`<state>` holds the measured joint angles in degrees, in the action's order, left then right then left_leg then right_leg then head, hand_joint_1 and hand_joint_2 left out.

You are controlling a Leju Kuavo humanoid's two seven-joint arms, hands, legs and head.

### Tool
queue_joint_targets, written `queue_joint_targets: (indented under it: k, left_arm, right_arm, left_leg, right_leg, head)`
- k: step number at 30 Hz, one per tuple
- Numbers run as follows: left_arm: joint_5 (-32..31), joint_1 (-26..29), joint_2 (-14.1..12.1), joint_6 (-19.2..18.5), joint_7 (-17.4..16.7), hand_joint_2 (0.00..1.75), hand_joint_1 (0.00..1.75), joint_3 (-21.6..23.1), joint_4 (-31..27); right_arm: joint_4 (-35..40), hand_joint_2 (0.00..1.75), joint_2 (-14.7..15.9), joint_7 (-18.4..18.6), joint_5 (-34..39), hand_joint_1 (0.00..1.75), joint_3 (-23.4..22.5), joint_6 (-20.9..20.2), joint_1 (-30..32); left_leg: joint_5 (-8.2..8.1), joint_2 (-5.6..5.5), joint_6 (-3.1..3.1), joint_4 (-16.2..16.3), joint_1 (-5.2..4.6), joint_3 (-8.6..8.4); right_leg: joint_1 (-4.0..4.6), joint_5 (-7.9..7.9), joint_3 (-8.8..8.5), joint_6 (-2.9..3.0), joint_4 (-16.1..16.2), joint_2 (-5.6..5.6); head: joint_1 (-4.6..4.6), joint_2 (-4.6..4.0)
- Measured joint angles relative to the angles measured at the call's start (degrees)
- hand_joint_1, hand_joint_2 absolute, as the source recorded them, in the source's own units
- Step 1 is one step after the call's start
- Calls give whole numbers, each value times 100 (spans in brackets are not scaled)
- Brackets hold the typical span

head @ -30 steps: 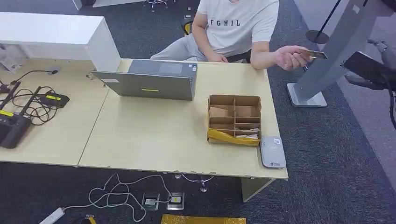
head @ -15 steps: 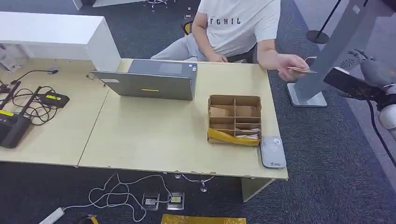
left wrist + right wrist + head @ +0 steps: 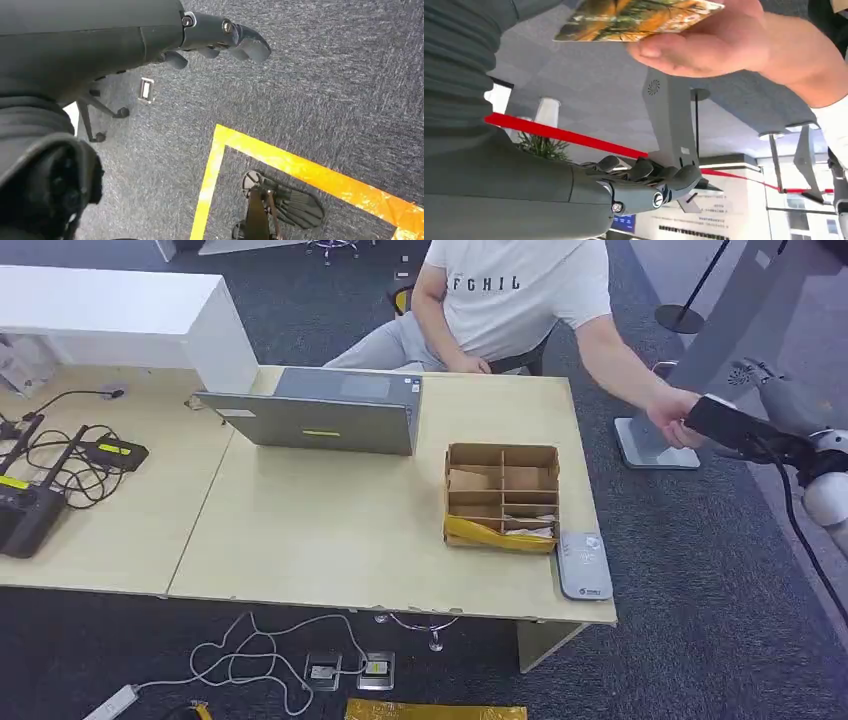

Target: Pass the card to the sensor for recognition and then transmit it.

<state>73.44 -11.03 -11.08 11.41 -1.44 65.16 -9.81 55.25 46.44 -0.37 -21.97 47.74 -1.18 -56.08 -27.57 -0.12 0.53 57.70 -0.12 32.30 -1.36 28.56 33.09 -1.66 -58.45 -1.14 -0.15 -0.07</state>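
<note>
One card [image 3: 639, 17], seemingly just beside right robot hand [image 3: 644, 182].

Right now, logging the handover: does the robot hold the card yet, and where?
No. A person's hand pinches the card by one end; the right hand holds nothing.

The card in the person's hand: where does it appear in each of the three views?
Head view: not in it; the person's hand reaches the right hand.
Left wrist view: not in it.
Right wrist view: the card is at the upper edge, held above the right hand.
Shared landmark: the grey stand.
</note>
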Motion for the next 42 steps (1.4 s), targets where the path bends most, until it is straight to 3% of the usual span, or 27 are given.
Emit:
queue_joint_targets:
  k: [5,6,7,8,9,31,42]
  left_arm:
    - [-11,2,2,-2,0,0,0,7,2]
    - [-11,2,7,0,0,0,0,9,2]
    - [-11,2,11,0,0,0,0,11,2]
    - [-11,2,13,2,0,0,0,11,2]
    - [-11,3,13,4,0,0,0,11,2]
    - [-24,0,11,20,2,0,0,31,2]
    - [-57,-3,9,22,2,0,0,33,0]
  right_arm:
    - [64,175,11,35,-18,0,-48,2,36]
    - [94,175,20,46,-20,28,-76,2,60]
    - [120,175,26,61,-24,150,-99,0,81]
    - [136,175,31,85,-35,152,-123,-2,102]
    - [151,175,33,87,-53,169,-138,-7,115]
    - [271,175,-17,-120,-328,175,-413,57,319]
    - [324,175,2,-94,-278,175,-562,306,530]
  left_leg:
    - [0,1,0,0,0,-1]
    - [0,0,0,0,0,-1]
    - [0,0,0,0,0,0]
    - [0,0,0,0,0,0]
    - [0,0,0,0,0,0]
    - [0,0,-1,0,0,1]
    - [-1,1,-1,0,2,-1]
  right_leg:
    - [0,0,0,0,0,1]
    - [0,0,0,0,0,0]
    - [0,0,1,0,0,0]
    - [0,0,0,0,0,0]
    - [0,0,0,0,0,0]
    - [0,0,0,0,0,0]
    - [1,0,0,0,0,2]
  head:
    - [0,0]
    - [0,0]
    - [0,2]
    - [0,0]
    - [2,0]
    - [0,0]
    - [2,0]
